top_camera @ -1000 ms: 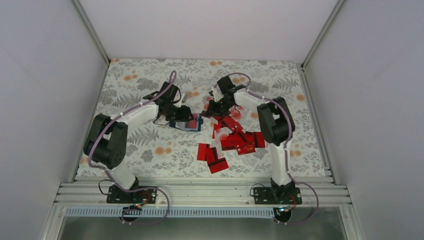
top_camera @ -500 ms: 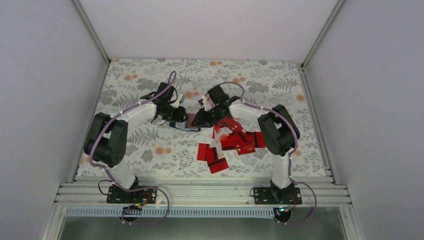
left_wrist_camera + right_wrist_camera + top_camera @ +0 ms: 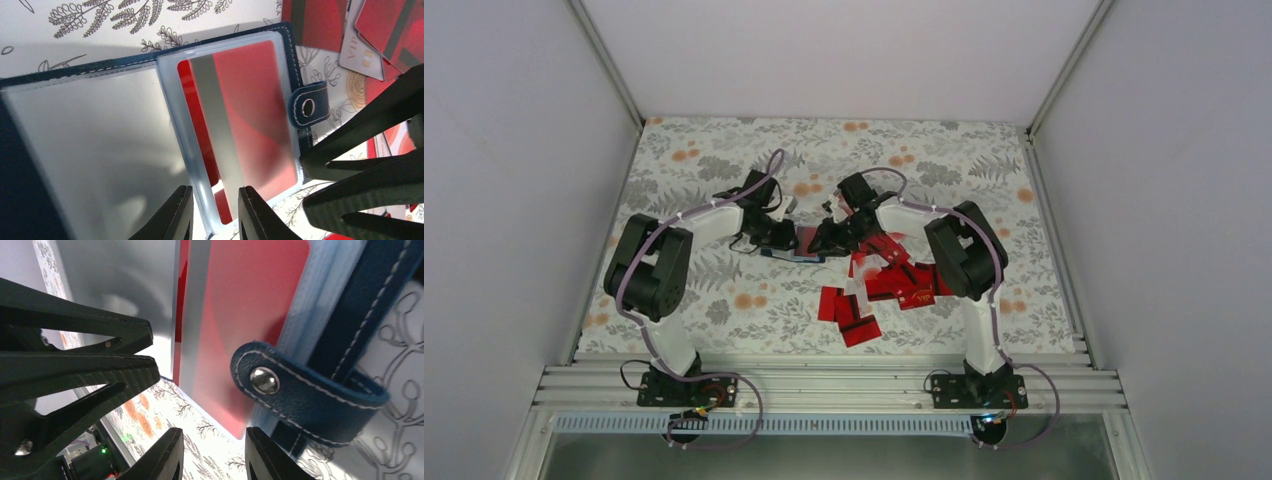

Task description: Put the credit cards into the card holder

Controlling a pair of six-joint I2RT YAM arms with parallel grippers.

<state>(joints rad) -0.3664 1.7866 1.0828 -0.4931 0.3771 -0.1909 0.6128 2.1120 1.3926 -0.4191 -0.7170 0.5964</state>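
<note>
Both arms are at the open navy-blue stitched card holder (image 3: 794,255), ten o'clock of the loose red plastic credit cards (image 3: 894,285). The right claw (image 3: 214,440) is spread, the left claw (image 3: 214,197) has an unclear grip; seat the sleeved card (image 3: 250,115) fully.

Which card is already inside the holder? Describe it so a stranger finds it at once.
On the floral table cover, left of the loose pile of red cards, lies the navy card holder, opened flat. The card is in its clear sleeve beside the snap strap. Alone among the red cards, it sits behind cloudy plastic, with a pale grey stripe.
</note>
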